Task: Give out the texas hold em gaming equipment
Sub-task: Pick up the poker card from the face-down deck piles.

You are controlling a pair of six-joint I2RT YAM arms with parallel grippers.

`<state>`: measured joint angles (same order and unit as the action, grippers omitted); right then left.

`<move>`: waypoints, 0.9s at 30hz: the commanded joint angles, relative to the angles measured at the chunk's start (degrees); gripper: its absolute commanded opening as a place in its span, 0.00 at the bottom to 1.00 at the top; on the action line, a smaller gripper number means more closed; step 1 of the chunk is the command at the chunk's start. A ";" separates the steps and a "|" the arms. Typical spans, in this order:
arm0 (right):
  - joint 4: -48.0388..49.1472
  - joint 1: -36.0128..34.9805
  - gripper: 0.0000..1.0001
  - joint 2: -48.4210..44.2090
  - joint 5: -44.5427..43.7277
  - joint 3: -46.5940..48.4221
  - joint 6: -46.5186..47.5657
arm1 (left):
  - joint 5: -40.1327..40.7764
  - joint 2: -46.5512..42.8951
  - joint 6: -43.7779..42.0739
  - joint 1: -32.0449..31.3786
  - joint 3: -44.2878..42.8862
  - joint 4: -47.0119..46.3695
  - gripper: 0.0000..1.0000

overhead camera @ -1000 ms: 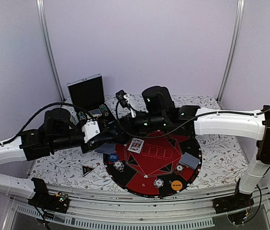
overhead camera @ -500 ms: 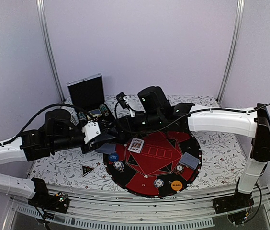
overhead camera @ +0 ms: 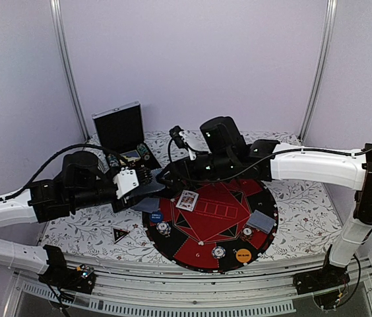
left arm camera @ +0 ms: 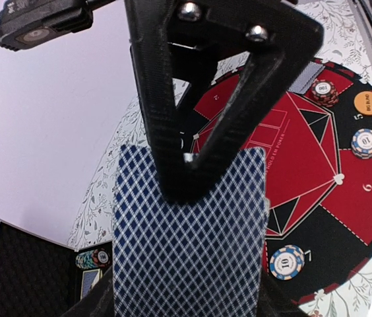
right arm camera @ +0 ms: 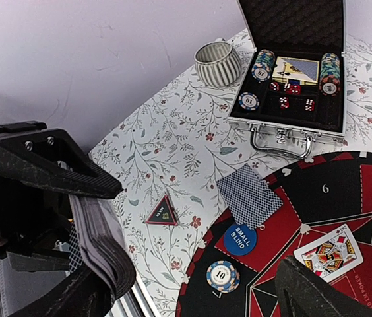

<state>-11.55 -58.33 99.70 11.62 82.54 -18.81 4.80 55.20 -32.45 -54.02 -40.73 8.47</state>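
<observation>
Though blurred, cards (left arm camera: 192, 257) in left pincer (right arm camera: 110, 241)

Pale lilac walls (overhead camera: 192, 66) and two metal posts (overhead camera: 68, 72) back a floral-clothed table (overhead camera: 305, 201).

Floral table (overhead camera: 80, 224), round mat (overhead camera: 199, 243), open case (overhead camera: 119, 125), triangular marker (overhead camera: 121, 234), ribbed cup (right arm camera: 216, 64)

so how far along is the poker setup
Laid out at the round red-and-black mat: blue blind button, orange blind button, three striped chips, two face-down cards, one face-up card. In hand: blue-backed deck in the left gripper, right gripper open beside it. Left: likely more dealing.
</observation>
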 commanded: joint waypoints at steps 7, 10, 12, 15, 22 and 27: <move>-3.14 0.43 0.75 -0.29 2.60 2.27 0.75 | 0.56 -0.06 -0.07 -0.74 0.21 -1.94 0.53; -4.58 0.60 0.75 -0.71 1.24 2.28 0.95 | 0.49 -0.09 -0.08 -0.74 0.21 -1.91 0.53; -4.90 0.64 0.76 -0.90 1.42 2.61 1.05 | 0.48 0.05 -0.07 -0.73 0.21 -1.89 0.53; -5.22 0.63 0.77 -0.19 3.18 3.97 1.12 | 0.50 0.09 -0.07 -0.74 0.21 -1.90 0.53; -4.60 -1.17 0.87 6.62 7.34 10.06 2.60 | 0.65 0.30 -0.07 -0.74 0.21 -1.79 0.53; -5.41 -1.03 0.88 9.02 5.44 11.77 2.59 | 0.74 0.25 -0.07 -0.74 0.21 -1.96 0.53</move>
<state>-15.86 -59.27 106.63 17.32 92.42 -16.88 5.21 55.42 -32.58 -54.02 -40.73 8.43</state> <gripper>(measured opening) 0.878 0.532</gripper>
